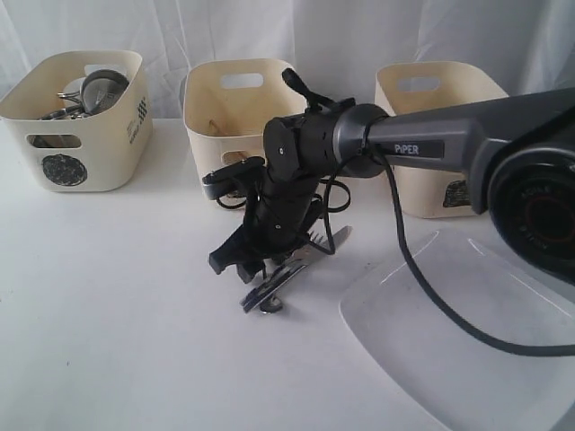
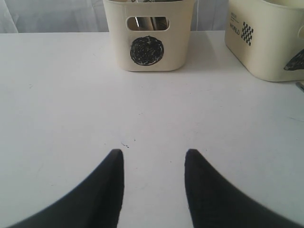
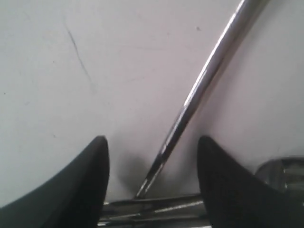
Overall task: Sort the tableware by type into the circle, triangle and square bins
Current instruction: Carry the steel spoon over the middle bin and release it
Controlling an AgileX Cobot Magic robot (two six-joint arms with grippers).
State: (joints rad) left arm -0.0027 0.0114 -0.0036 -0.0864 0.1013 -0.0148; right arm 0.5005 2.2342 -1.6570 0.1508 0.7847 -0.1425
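On the desk [image 1: 108, 341], the large plate [image 1: 449, 359] lies under your right arm's cable [image 1: 409, 260], which could drag across it. The circle bin [image 1: 81, 135] holds steel mugs [image 1: 94, 90]. Your right gripper [image 3: 153, 140] is spread over the cutlery heap [image 1: 278, 292] before the middle bin [image 1: 229, 108], straddling one steel handle [image 3: 209, 66]. Close off-centre and it may skid out or snag a neighbour. Your left gripper [image 2: 153, 154] hangs spread, empty.
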